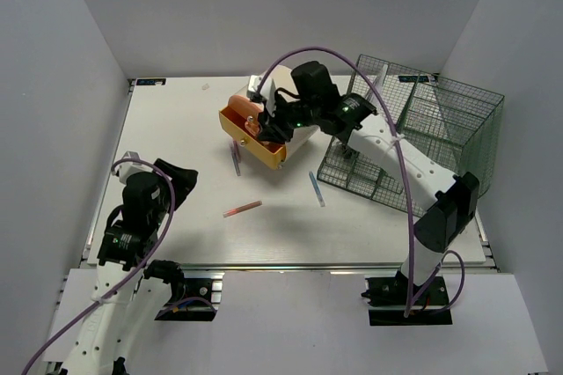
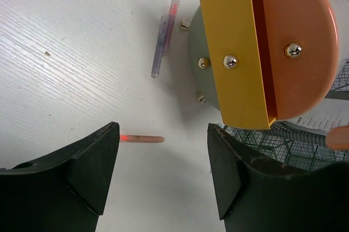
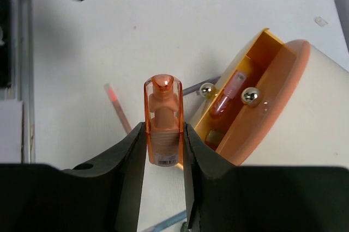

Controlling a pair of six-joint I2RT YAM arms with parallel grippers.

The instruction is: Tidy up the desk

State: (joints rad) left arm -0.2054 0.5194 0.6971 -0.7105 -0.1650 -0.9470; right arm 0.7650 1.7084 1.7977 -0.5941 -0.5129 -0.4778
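From above, the white desk point(image 1: 176, 120) is lying flat beneath both arms, surely rigid and too heavy to grip. Left wrist: the left gripper point(image 2: 162, 128) is gaping empty, pointing toward a red pen point(image 2: 143, 138). Right wrist: the right gripper point(image 3: 163, 134) is clamping a seemingly light, slick orange highlighter point(image 3: 163, 98) across its barrel.

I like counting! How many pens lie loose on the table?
4: a pair beside the container, a red pen in the middle, a blue pen near the basket. More may hide.
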